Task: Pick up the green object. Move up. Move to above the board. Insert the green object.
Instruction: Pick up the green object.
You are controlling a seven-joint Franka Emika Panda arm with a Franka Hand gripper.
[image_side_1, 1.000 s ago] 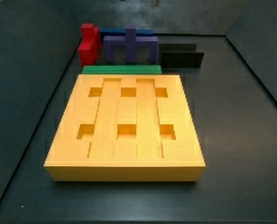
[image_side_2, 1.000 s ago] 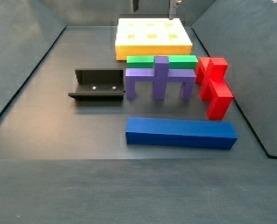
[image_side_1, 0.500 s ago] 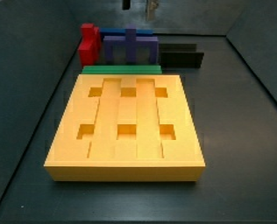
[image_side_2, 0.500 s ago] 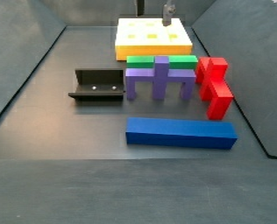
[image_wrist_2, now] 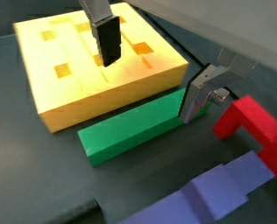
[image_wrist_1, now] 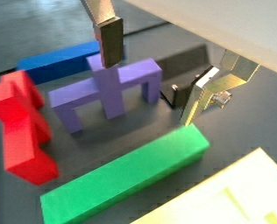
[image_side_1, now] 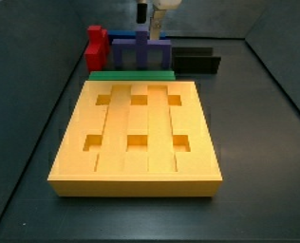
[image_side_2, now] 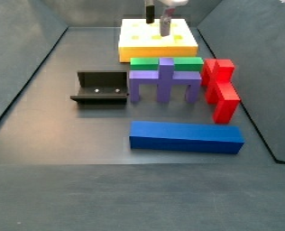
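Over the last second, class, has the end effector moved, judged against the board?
Yes. In both side views the end effector has come lower, toward the green object at the board's edge; its fingers are open and empty.

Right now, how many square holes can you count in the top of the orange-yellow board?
6, in two rows of three on the board: one row nearer the green object, one farther. The open gripper hangs above, possibly hiding some.

Even, soft overhead light, faint shadows; wrist views slightly blurred, side views sharper.

Tool (image_side_1: 149, 15) high above green object (image_side_1: 131, 74), beside board (image_side_1: 136, 133).
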